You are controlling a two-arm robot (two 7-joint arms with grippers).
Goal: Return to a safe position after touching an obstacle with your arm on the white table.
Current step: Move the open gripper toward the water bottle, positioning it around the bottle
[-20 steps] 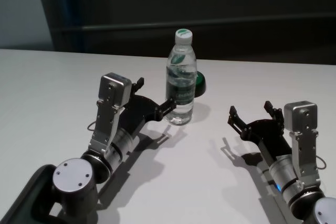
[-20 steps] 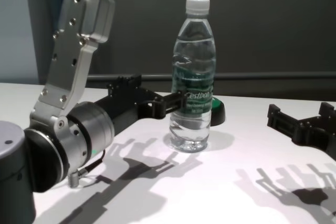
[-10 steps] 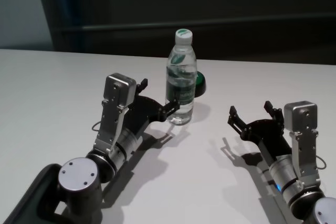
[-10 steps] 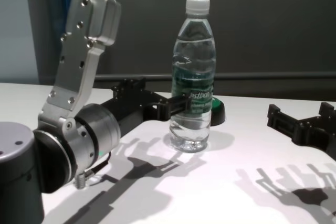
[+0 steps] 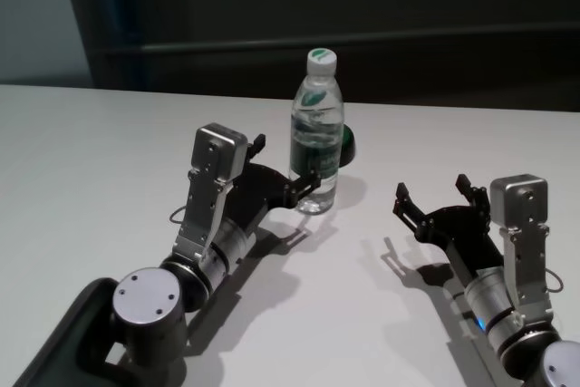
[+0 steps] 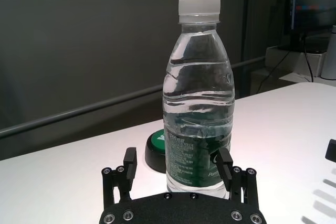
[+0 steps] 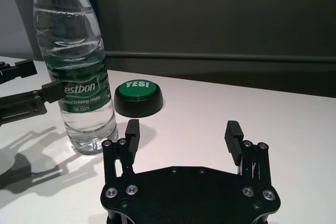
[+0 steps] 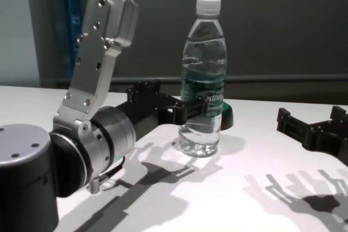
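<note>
**Operator:** State the layout, largest item first.

**Technician:** The white surface (image 5: 82, 151) carries everything; the bottle (image 5: 316, 133) stands upright near its far middle, cap on; a low black button with a green top (image 7: 137, 97) sits just behind it, apart from it; the left hand (image 5: 283, 168) is at the bottle's label, fingers spread, one fingertip (image 8: 202, 101) at or touching the label; the right hand (image 5: 437, 198) rests well apart on the right, fingers also spread, holding nothing.

**Operator:** How will the bottle handle?

**Technician:** Judged from the frames: it looks almost full, so fairly heavy for its size and steadied by the weight; yet it is tall on a narrow base, so a sideways push high up would tip it; the thin clear wall will likely dent under pressure and is smooth, hence slippery.

**Operator:** Where to take hold, if required?

**Technician:** At the labelled waist, where the ribs stiffen the wall; the task asks only for withdrawal, so the left hand should back straight away from the label without dragging across it.
</note>
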